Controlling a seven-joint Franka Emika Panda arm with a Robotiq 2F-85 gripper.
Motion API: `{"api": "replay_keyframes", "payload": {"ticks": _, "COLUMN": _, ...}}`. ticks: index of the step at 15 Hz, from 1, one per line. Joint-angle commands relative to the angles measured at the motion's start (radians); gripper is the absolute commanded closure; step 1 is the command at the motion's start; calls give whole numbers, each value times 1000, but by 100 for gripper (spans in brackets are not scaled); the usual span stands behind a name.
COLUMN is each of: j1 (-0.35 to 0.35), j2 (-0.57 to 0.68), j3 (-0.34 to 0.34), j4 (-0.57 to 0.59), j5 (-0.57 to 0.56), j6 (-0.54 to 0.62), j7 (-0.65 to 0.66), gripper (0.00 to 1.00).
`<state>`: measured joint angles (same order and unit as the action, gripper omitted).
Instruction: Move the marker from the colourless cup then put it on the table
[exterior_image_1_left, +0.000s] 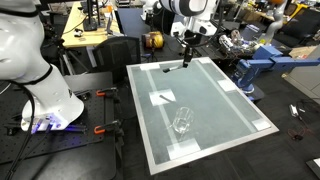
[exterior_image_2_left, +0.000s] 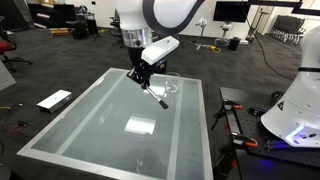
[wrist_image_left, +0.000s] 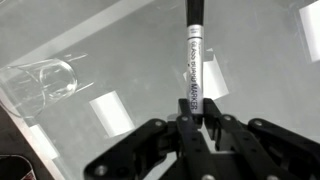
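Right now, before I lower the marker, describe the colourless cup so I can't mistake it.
Find the large pale grey-green frosted table with white tape rectangles. On its top, apart from the gripper holding the thin black marker, sits a small transparent cup. It alone is see-through and raised; the tape patches are flat and opaque.

**Marker and cup.** The marker (wrist_image_left: 193, 65), dark-capped with a pale printed barrel, was held tilted above the table (exterior_image_1_left: 215, 100), one end clamped in the gripper (wrist_image_left: 195, 125). The clear cup (exterior_image_1_left: 182, 123) was seen upright on the frosted top, apart from it.
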<state>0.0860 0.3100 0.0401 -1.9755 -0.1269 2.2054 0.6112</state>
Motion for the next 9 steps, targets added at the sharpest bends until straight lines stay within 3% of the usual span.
{"api": "replay_keyframes", "payload": {"ticks": 1, "j1": 7, "j2": 62, "j3": -1, "j4": 75, "j5": 63, "j6": -80, "j7": -129, "gripper": 95}}
{"api": "replay_keyframes", "payload": {"ticks": 9, "j1": 25, "j2": 171, "j3": -6, "j4": 122, "j5": 78, "j6": -62, "j7": -260, "gripper": 95}}
